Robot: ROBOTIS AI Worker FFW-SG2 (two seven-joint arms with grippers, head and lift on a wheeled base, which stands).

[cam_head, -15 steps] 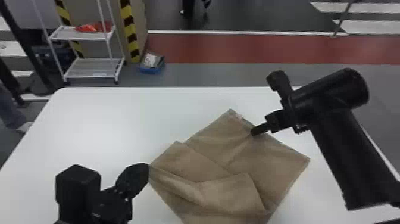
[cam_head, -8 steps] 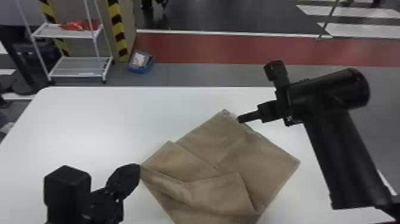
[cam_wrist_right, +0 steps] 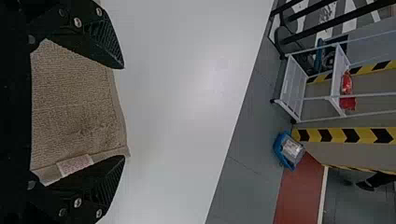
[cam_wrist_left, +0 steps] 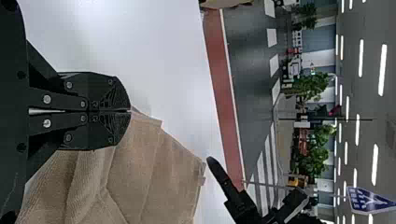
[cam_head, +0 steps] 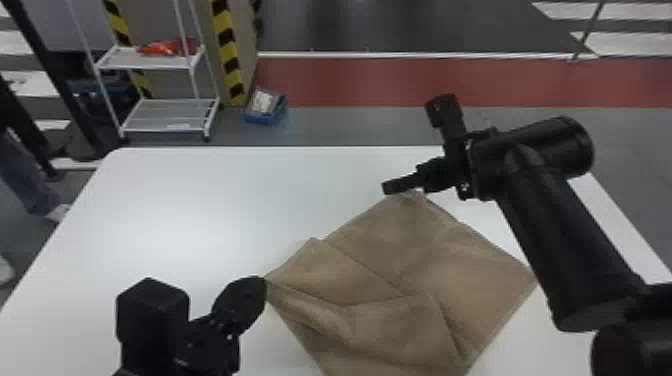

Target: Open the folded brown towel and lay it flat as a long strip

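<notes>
The brown towel (cam_head: 400, 280) lies diagonally on the white table, partly folded over itself with creases on its near part. At its left corner is my left gripper (cam_head: 265, 290). In the left wrist view the left gripper (cam_wrist_left: 130, 111) is shut, with the corner of the towel (cam_wrist_left: 154, 163) at its tips. My right gripper (cam_head: 387, 187) is at the towel's far corner. In the right wrist view the right gripper (cam_wrist_right: 123, 114) stands open, fingers wide apart, and the towel (cam_wrist_right: 74, 102) with a pale label (cam_wrist_right: 74, 164) shows between them.
The white table (cam_head: 175, 210) extends left and beyond the towel. Behind it on the floor are a white shelf rack (cam_head: 170, 115) with a red item and a blue bin (cam_head: 265, 107). A person's leg shows at the far left.
The right gripper has shifted left along the towel's far edge to its far corner. The head view has swung a little left and back. The left gripper remains at its corner.
</notes>
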